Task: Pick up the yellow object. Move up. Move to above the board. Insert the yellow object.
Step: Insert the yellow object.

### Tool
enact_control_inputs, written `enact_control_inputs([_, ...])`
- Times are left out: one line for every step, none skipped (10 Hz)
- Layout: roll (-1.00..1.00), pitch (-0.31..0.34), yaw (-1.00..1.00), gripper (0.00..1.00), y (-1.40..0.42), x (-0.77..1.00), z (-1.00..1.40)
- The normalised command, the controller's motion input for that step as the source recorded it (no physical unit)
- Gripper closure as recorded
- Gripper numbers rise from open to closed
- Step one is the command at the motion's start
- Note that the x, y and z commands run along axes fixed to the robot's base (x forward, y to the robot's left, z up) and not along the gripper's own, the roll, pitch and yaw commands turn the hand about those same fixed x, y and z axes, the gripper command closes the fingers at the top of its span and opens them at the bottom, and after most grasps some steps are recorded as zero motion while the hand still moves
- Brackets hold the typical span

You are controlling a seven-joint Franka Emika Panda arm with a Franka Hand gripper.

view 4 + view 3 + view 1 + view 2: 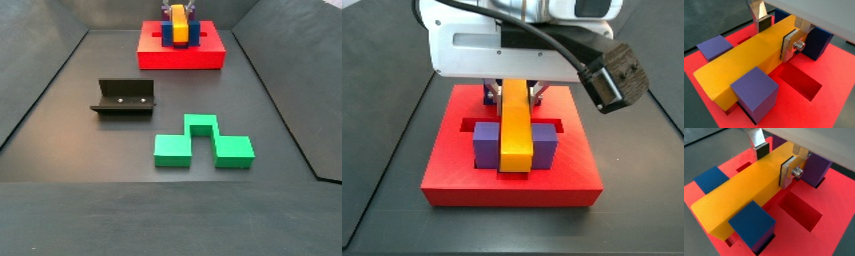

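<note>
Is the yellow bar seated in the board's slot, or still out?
Still out. The gripper is shut on the long yellow rectangular bar, lying between posts on the red board.

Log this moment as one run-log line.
phase: insert | gripper: over the board, fingers shut on the yellow object | yellow object: between the posts | green block, fixture: on floor, apart

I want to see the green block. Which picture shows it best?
Only a side view shows the green block, whole, on the floor near the fixture. The wrist views and the close side view miss it, showing the gripper holding the bar.
</note>
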Motion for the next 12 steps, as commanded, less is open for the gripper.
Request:
enact_control_inputs([0.14,0.000,0.00,1.00,0.00,0.07,-0.24])
enact_control_inputs([0.11,0.000,0.00,1.00,0.00,0.05,-0.17])
enact_control_inputs([0.07,0.000,0.00,1.00,0.00,0.02,-0.17])
enact_control_inputs([0.04,0.000,0.00,1.00,0.00,0.00,-0.23])
enact_control_inputs([0.00,0.000,0.00,1.00,-0.01,0.00,-0.25])
enact_control_inputs([-0.02,0.000,0.00,1.00,-0.03,0.00,-0.21])
enact_control_inputs([-0.03,0.000,0.00,1.00,-0.05,0.00,-0.19])
enact_control_inputs([-0.02,0.000,0.00,1.00,-0.11,0.00,-0.18])
enact_control_inputs([-0.01,0.000,0.05,1.00,-0.20,0.00,-0.07])
enact_control_inputs([0.00,0.000,0.05,1.00,-0.21,0.00,-0.10])
enact_control_inputs([0.00,-0.004,0.01,1.00,-0.11,0.00,-0.13])
enact_control_inputs([0.00,-0.004,0.00,1.00,-0.01,0.00,-0.21])
